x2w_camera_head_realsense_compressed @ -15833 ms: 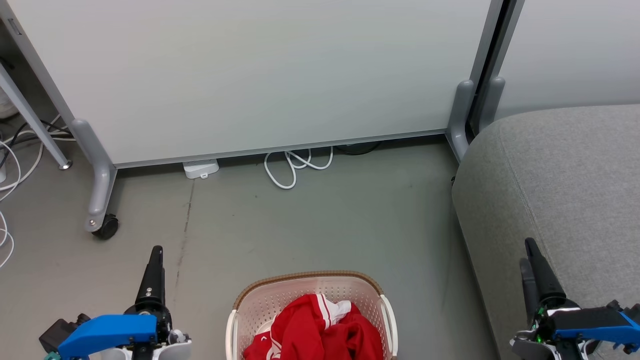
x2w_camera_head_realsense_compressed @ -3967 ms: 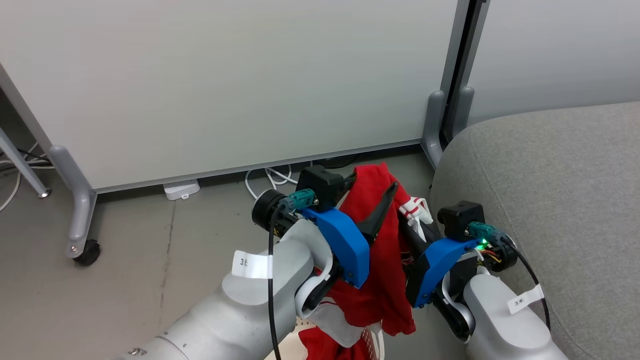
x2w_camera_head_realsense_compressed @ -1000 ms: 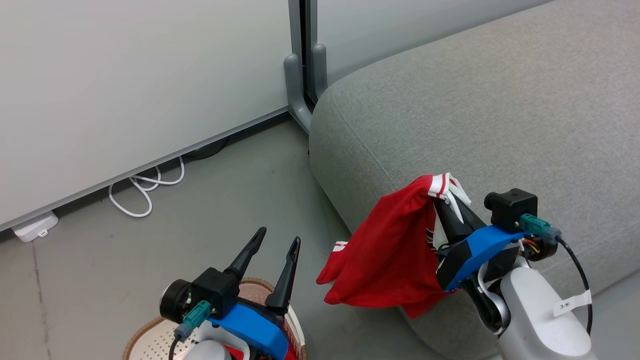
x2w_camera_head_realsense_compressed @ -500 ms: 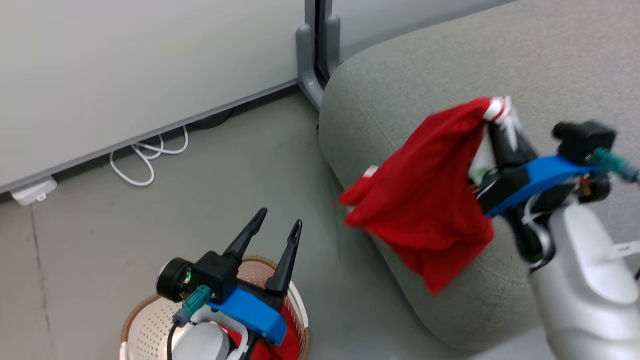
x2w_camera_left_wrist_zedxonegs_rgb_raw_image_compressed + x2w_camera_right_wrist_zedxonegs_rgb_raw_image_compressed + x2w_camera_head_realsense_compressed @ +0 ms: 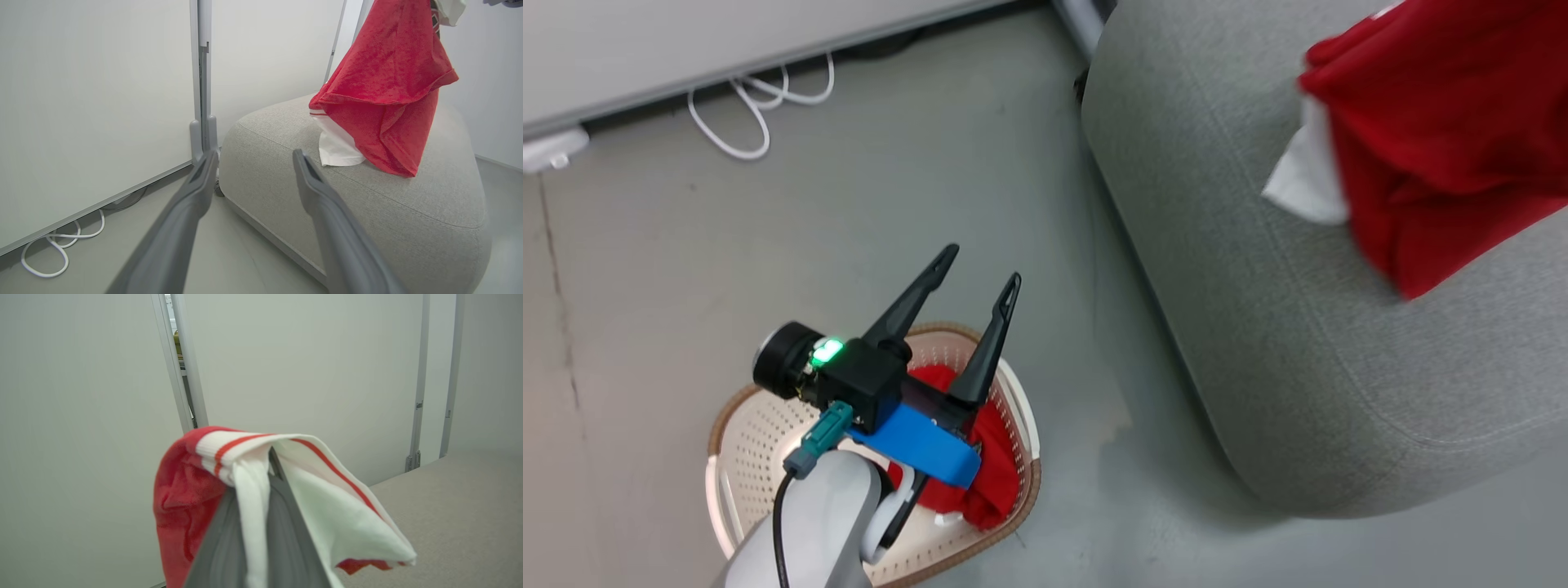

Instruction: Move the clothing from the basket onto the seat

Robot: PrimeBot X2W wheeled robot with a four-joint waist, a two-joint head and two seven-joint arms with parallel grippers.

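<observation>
**Striped garment hangs over the seat, ready for release**

The right jaws are pinched shut on the white striped trim of the striped garment (image 5: 327, 498). They grip it by one edge, so the rest of the cloth falls free below. In the left wrist view the red fabric hangs over the seat (image 5: 408, 212), and its white panel and lowest red fold appear to touch the cushion top. It is probably carried this high so that the fabric clears the rounded edge and settles on top rather than sliding to the floor.

The left jaws stand wide apart and hold nothing. They hover above the basket (image 5: 756, 433), which sits on the floor near the seat's end, and they point toward the seat rather than down into the basket. Beneath them the plain red garment (image 5: 996, 469) lies bunched against the side of the basket nearest the seat. The task looks about half done. Letting go of the first piece seems the step in hand, and the second piece has not yet been picked.
</observation>
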